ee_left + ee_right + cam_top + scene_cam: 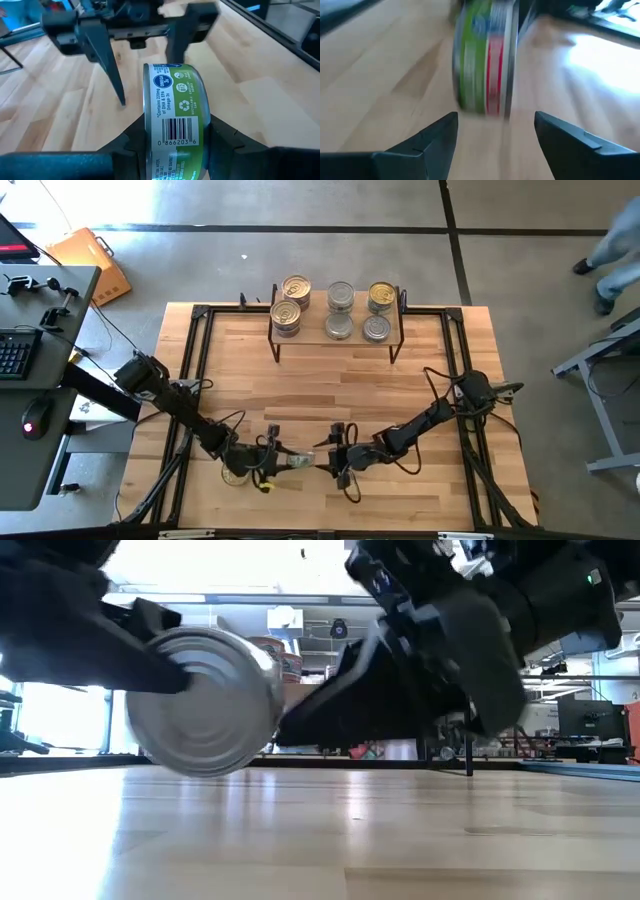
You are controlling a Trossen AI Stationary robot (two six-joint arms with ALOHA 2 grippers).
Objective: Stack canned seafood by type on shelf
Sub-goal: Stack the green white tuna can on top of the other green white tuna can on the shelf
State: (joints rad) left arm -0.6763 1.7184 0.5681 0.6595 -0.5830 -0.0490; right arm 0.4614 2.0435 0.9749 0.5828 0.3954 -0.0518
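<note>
Both my arms reach in low near the table's front edge. Left gripper (290, 462) clamped, fingers turned sideways. Right gripper (325, 464) faces it, fingers spread.

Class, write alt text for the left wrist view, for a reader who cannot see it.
A tin with a green label and barcode stands on edge, clamped between the left hand's two dark fingers. Facing it just beyond, the right hand is open above the wooden table.
</note>
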